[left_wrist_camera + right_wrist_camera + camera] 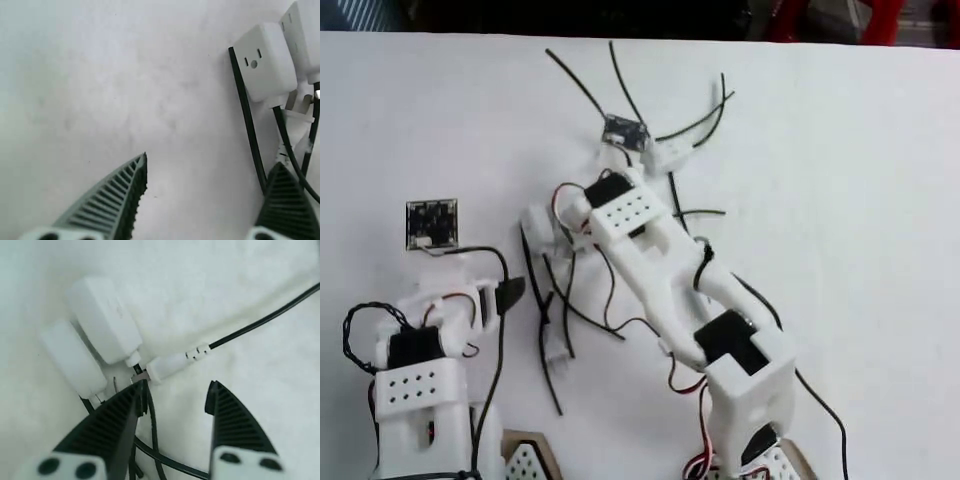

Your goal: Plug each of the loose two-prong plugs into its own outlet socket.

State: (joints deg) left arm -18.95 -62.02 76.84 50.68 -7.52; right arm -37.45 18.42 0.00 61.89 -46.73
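Plainly, little seemed done: my right gripper (177, 387) stood wide open and empty over a loose white plug (167, 367) lying just beside the outlet sockets (102, 322) near the high view's centre; my left gripper (211, 160), open too, held nothing. Whether any prongs were seated, I couldn't tell.

white worktop (880, 150), white outlet sockets (265, 62) and white plug (167, 366) on black cables (246, 115); black ribbed fingers (115, 417) on white arms (650, 260); black square card (431, 223) speckled white.
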